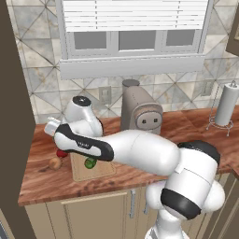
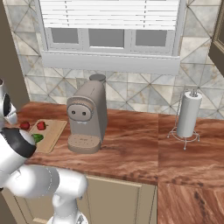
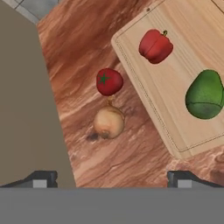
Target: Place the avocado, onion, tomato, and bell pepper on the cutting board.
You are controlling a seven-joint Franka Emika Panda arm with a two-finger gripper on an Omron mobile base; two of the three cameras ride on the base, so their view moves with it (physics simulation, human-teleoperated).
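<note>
Hand view: my gripper (image 3: 111,179) hangs with tips wide apart, nothing between them, above the onion (image 3: 109,122) on the counter (image 3: 131,162).
Off the board: tomato (image 3: 109,81) touching the onion, just beside the cutting board (image 3: 175,100).
On the board: bell pepper (image 3: 155,45) and avocado (image 3: 204,95).
Right base view: coffee machine (image 2: 87,119), paper towel holder (image 2: 188,116), window blinds (image 2: 109,13).

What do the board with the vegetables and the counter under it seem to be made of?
The cutting board looks like pale, matte wood: fine straight grain and a thin groove near its edge. The counter looks like darker reddish wood, or a wood-look surface, with swirling grain and a slight sheen. As the scene is rendered, these are looks only.
</note>
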